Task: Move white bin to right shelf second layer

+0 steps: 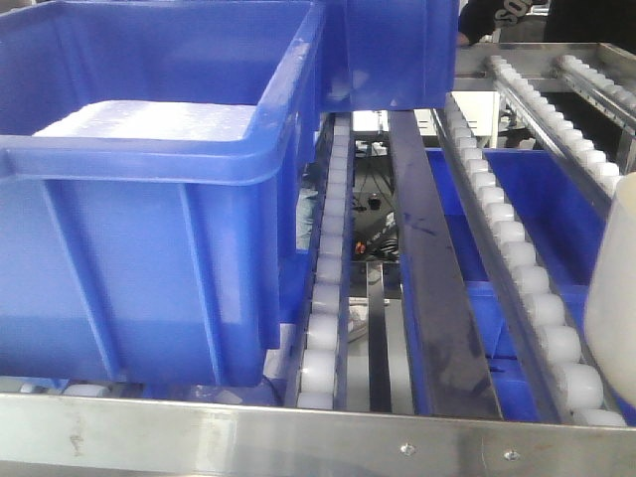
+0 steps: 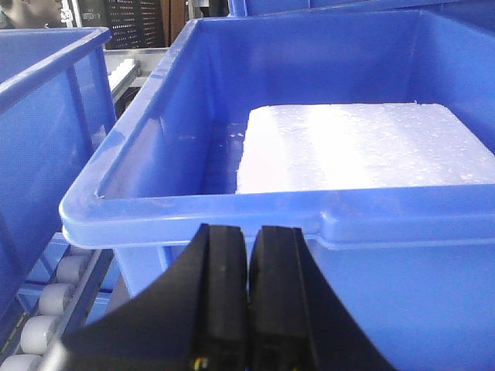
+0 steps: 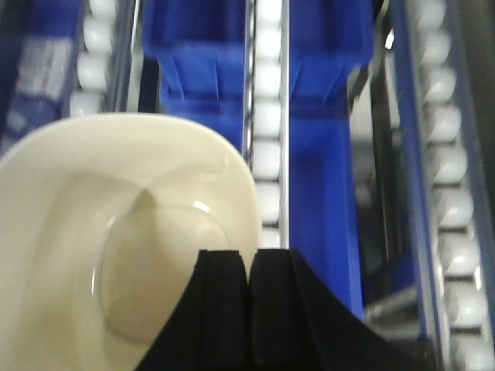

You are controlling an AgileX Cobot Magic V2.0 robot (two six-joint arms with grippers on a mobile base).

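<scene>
At the right wrist, note right gripper (image 3: 249, 267) with jaws pressed together, apparently pinching the near rim of the white bin (image 3: 116, 232); no gap visible between the pads. Read the bin as held at the shelf front, mouth open to the camera, above a roller track (image 3: 268, 116) and a blue crate (image 3: 325, 193) on the level below.

Judge the step as transport, placement not yet done. Next: carry the bin forward past the steel front rail (image 1: 298, 432), lower its base square onto the rollers, then release. Expect rolling once freed.

Check the left wrist view for left gripper (image 2: 249, 247): jaws closed on nothing, just in front of a large blue crate (image 2: 309, 116) holding a white foam slab (image 2: 363, 147).

Use the front view for shelf layout; only a sliver of the bin there, at the right edge. Use the right wrist view for the grasp itself.
</scene>
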